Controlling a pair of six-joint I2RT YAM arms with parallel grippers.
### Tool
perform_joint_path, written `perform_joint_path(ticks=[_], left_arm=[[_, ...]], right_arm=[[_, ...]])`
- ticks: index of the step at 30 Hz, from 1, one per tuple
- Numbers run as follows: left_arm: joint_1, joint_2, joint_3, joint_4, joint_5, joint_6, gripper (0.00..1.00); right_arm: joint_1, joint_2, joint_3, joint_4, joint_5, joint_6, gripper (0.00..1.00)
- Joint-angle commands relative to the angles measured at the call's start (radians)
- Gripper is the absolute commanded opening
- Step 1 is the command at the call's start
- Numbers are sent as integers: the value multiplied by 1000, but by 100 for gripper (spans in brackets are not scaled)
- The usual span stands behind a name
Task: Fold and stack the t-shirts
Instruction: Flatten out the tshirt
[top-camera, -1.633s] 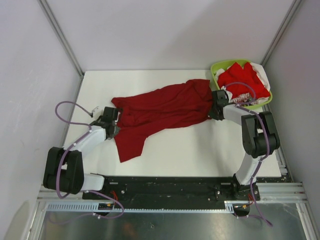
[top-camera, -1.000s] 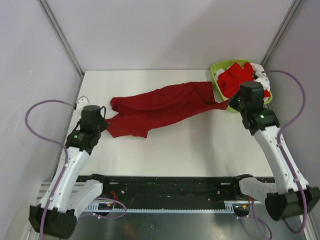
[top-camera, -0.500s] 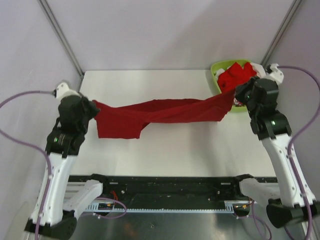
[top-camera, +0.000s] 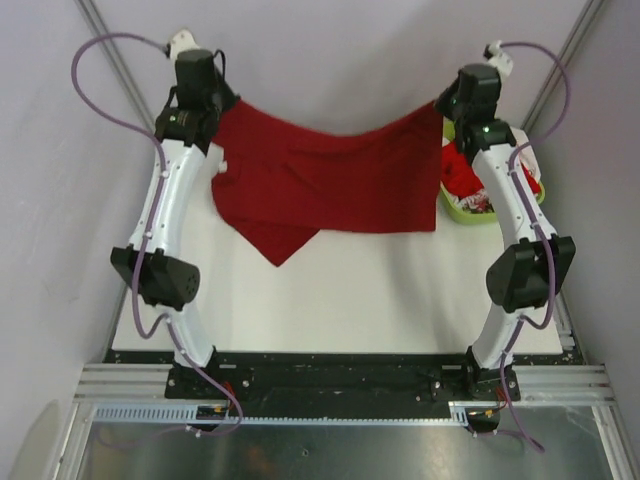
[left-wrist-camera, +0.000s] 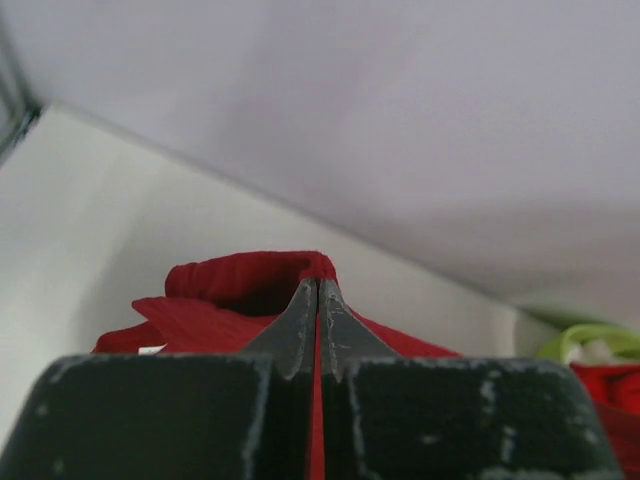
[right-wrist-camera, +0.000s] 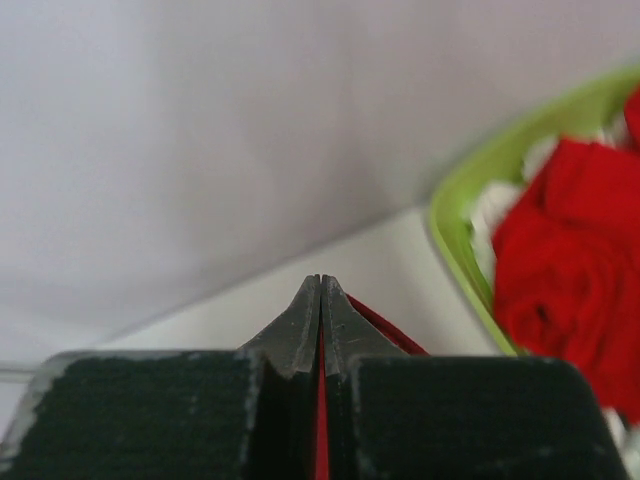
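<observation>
Got the crimson t-shirt (top-camera: 330, 185) strung across the upper middle of the top view. Left gripper (left-wrist-camera: 318, 290) and right gripper (right-wrist-camera: 320, 285) each clamped tight on one end of its upper edge. Looks light and floppy, so probably best grabbed by hems or corners. Other red shirts (top-camera: 462, 170) piled in the basket (top-camera: 458, 208), right side.

Green basket (top-camera: 462, 212) apparently rests at table's (top-camera: 380, 290) far-right corner.

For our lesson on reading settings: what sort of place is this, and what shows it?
Probably a robotics lab cell: two arms bolted at a white table's edge, plain panels walling it in, and a green basket beside a lifted shirt.
</observation>
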Motion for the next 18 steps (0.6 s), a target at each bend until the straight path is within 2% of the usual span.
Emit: perform_joint_path(ticks=[1, 5, 8, 12, 18], left_arm=[[10, 30, 345, 73, 15, 124, 0], [24, 17, 440, 98, 5, 169, 0], [52, -33, 402, 113, 10, 169, 0], [88, -171, 132, 116, -25, 121, 0], [129, -410, -474, 116, -60, -3, 0]], right_arm=[[-12, 5, 288, 80, 21, -37, 0], [-12, -56, 307, 130, 42, -48, 0], [-13, -137, 188, 185, 49, -55, 0], [-17, -226, -14, 184, 48, -26, 0], [-24, -412, -485, 157, 8, 84, 0]])
